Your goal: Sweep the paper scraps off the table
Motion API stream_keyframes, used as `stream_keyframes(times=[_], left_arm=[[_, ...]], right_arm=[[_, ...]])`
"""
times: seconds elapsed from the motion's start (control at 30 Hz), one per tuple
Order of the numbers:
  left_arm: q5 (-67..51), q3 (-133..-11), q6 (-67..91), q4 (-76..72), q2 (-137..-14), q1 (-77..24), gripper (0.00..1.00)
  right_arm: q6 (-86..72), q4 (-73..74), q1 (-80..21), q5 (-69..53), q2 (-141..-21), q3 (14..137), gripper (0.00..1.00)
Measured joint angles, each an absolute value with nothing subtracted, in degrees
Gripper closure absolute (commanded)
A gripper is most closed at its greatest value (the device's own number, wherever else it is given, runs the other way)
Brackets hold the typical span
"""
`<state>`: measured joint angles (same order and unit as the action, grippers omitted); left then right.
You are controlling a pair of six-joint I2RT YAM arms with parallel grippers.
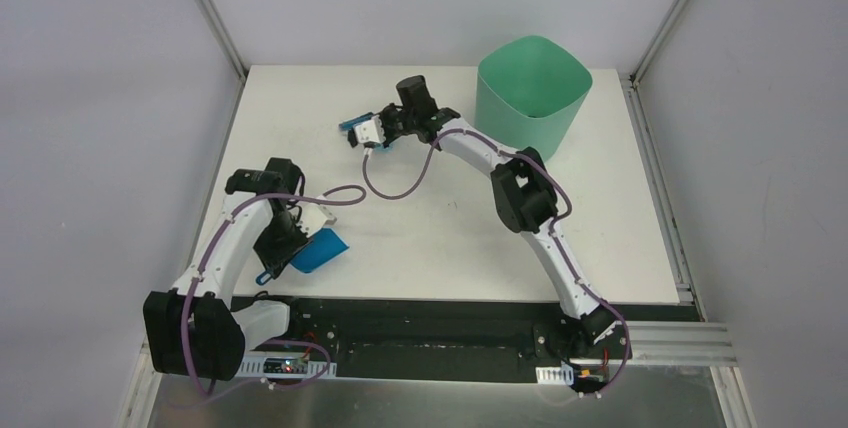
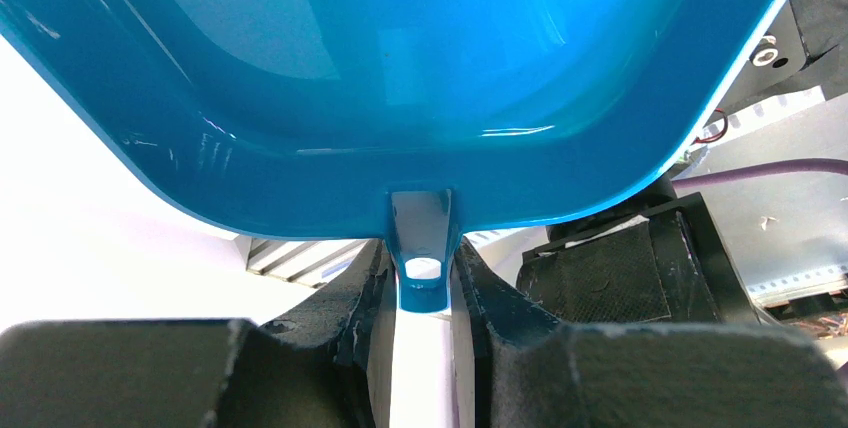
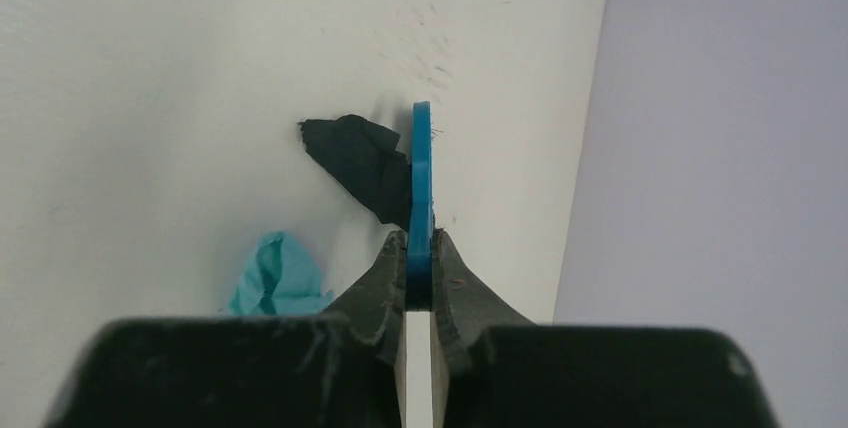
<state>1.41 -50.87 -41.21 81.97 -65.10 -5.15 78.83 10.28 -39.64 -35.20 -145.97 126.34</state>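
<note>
My left gripper (image 1: pixel 285 248) is shut on the handle of the blue dustpan (image 1: pixel 320 251), held low at the table's (image 1: pixel 450 228) front left. In the left wrist view the pan (image 2: pixel 400 68) fills the frame and its tab sits between my fingers (image 2: pixel 422 273). My right gripper (image 1: pixel 368 133) is shut on the blue hand brush (image 1: pixel 351 126) at the back middle. In the right wrist view the brush (image 3: pixel 421 178) stands edge-on in the gripper (image 3: pixel 420 253). A black paper scrap (image 3: pixel 355 158) lies against its left side, and a light teal scrap (image 3: pixel 275 273) lies nearer, to the left.
A tall green bin (image 1: pixel 530 88) stands at the back right of the table. Grey walls enclose the table on three sides. The black front edge (image 1: pixel 420 313) carries the arm bases. Purple cables loop along both arms.
</note>
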Motion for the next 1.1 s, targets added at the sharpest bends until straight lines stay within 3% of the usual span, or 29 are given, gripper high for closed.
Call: stream_keyframes(times=[0.63,0.9,1.1], left_arm=[[2.9,-51.4,-46.4,79.2,-64.2,-5.1,1.00],[-1.0,-52.4,-48.5,77.3,-68.4,-6.8,1.00],[-2.8,-58.1,-45.3,74.8,-79.7,-18.3,1.00]], right_arm=[[75.6,41.4,-42.1,-26.3,-115.6,101.3,1.00],[58.6,43.0,-41.0,-16.9,-104.7,97.2,1.00],[43.9,39.4,-37.7,-7.9,-92.7,94.4,1.00]])
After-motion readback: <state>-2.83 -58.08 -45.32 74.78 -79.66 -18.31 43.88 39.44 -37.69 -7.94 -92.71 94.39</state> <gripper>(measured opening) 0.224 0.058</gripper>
